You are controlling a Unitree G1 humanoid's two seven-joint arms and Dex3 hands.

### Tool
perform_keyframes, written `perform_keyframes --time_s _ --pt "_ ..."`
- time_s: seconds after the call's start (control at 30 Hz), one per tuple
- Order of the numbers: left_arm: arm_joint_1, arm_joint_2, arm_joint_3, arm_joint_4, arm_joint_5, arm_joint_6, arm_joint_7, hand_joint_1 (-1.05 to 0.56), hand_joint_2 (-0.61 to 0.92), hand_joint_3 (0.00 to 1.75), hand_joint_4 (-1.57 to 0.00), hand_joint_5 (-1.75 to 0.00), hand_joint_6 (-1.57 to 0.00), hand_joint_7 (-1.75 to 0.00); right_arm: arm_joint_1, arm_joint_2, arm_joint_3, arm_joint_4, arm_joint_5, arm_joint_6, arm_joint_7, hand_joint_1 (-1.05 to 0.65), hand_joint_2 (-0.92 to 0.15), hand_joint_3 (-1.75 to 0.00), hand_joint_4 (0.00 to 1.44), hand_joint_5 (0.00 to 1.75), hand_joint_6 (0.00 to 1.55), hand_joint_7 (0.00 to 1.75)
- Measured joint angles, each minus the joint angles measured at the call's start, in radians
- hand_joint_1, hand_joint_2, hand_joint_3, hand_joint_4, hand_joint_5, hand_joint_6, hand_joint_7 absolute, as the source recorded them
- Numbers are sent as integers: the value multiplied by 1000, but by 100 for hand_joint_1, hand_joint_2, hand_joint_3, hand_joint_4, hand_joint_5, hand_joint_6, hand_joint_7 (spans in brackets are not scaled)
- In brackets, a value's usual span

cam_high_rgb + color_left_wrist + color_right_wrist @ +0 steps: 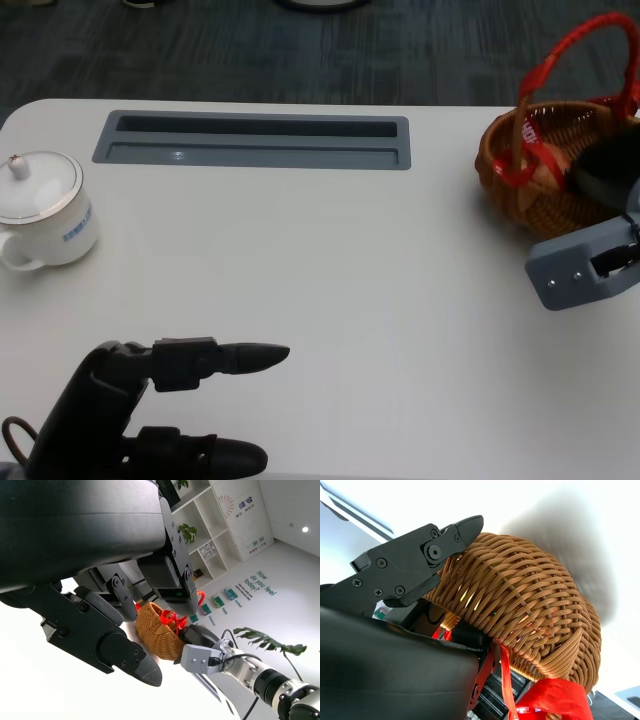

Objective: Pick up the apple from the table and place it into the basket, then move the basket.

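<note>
My right hand [612,175] at the basket [520,180]
My right fingers [465,527] are open at its woven wall; my left hand [120,410], well apart from the basket, is held above the counter [330,300].

Basket [540,175] far right on table [330,260], cup [45,210] far left.

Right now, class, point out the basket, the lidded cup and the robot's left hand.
basket [520,205], head view, on its woven front wall.
lidded cup [50,215], head view, on its white side.
left hand [130,400], head view, on the middle of the black hand.
</note>
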Motion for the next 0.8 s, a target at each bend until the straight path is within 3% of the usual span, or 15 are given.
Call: perform_keyframes --time_s 0.07,0.1,0.13,0.27,0.33,0.63,0.8 --pt "4 0 0 0 0 0 0 -42 72 0 -108 -1 -97 -1 -1 4 -1 0 1 0 -1 -29 -85 -1 96 53 108 4" --pt "5 0 0 0 0 0 0 -42 72 0 -108 -1 -97 -1 -1 5 -1 0 1 0 -3 -28 -84 0 89 63 109 3" --pt "6 0 0 -1 0 0 0 -42 72 0 -108 -1 -97 -1 -2 6 -1 0 1 -1 -6 -28 -84 0 85 63 107 3" --pt "5 -1 -1 -1 6 0 0 -42 72 0 -108 -1 -98 -1 -2 6 -24 0 26 -17 -13 -37 -86 0 91 14 91 0" --pt "1 -2 -3 -1 8 0 0 -43 72 0 -108 -1 -98 -1 -2 6 -42 0 46 -32 -12 -46 -84 0 86 5 81 0" --pt "-20 0 -14 -1 8 1 0 -45 73 0 -108 0 -98 0 -25 6 -103 -7 113 -70 11 -86 -77 -1 54 0 42 0" --pt "-36 3 -21 0 5 2 -1 -45 73 0 -108 0 -98 0 -37 8 -139 -15 162 -108 50 -91 -77 0 46 0 36 0"
